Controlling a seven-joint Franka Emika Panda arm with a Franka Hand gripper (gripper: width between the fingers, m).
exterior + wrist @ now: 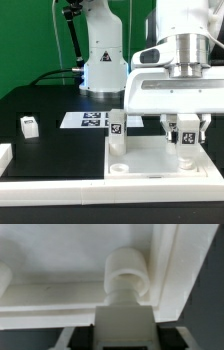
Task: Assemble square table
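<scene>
The white square tabletop (150,155) lies with its raised rim up at the front of the black table. One white tagged leg (117,125) stands upright in its far corner on the exterior view's left. My gripper (185,133) is shut on a second leg (186,138), upright over the near corner on the exterior view's right. In the wrist view this leg (125,319) runs from between my fingers (70,339) down to a round corner socket (126,272) beside the rim (165,274). How deep it sits I cannot tell. A third leg (29,125) lies loose on the exterior view's left.
The marker board (88,119) lies flat behind the tabletop. The robot's white base (102,60) stands at the back. A long white rail (100,187) runs along the front edge, and another white piece (5,155) sits at the exterior view's left edge.
</scene>
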